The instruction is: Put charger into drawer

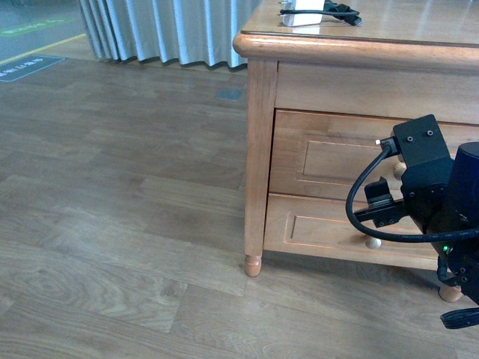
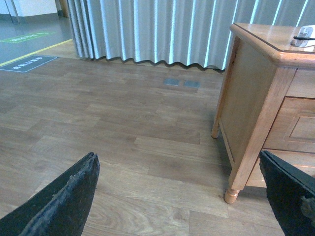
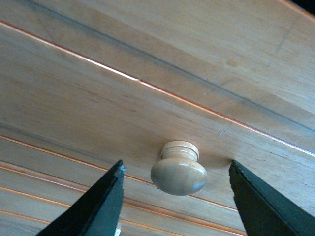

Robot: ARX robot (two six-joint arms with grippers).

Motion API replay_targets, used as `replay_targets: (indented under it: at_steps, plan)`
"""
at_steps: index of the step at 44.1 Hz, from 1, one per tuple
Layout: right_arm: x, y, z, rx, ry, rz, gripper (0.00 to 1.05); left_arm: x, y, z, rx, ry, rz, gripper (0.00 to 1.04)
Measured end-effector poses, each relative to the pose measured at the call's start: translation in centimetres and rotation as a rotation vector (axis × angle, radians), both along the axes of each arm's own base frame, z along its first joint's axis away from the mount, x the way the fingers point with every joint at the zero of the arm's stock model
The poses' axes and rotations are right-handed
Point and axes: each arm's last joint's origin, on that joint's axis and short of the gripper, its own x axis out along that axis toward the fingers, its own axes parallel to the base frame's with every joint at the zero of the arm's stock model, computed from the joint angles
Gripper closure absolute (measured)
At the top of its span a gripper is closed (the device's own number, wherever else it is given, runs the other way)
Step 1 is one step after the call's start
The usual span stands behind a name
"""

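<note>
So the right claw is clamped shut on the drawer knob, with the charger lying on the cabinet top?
Not shut: the right wrist view shows the right gripper open, fingers either side of the knob without touching it. The charger does lie on the cabinet top.

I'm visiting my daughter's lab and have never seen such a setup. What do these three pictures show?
It is a robot with two arms, each ending in a two-fingered claw. The front picture comes from a camera on its body: it shows a wooden cabinet, both drawers shut, and a white charger with a black cable on top. The black shape at the lower right is the right arm. The other two pictures come from cameras on the wrists. The left claw is open over the wooden floor, holding nothing. The right claw is open with a finger either side of a round drawer knob, not yet gripping it.
</note>
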Motion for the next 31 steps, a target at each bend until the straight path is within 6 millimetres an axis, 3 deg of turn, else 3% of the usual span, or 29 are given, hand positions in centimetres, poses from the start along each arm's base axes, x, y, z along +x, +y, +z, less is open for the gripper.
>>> replay_targets:
  at_steps: [9, 31]
  plan:
    - [0.10, 0.07, 0.10, 0.005, -0.008, -0.004, 0.79, 0.00, 0.00, 0.00, 0.000, 0.000, 0.000, 0.06]
    - [-0.04, 0.07, 0.42, 0.028, 0.009, -0.004, 0.81, 0.00, 0.00, 0.00, 0.000, 0.000, 0.000, 0.06]
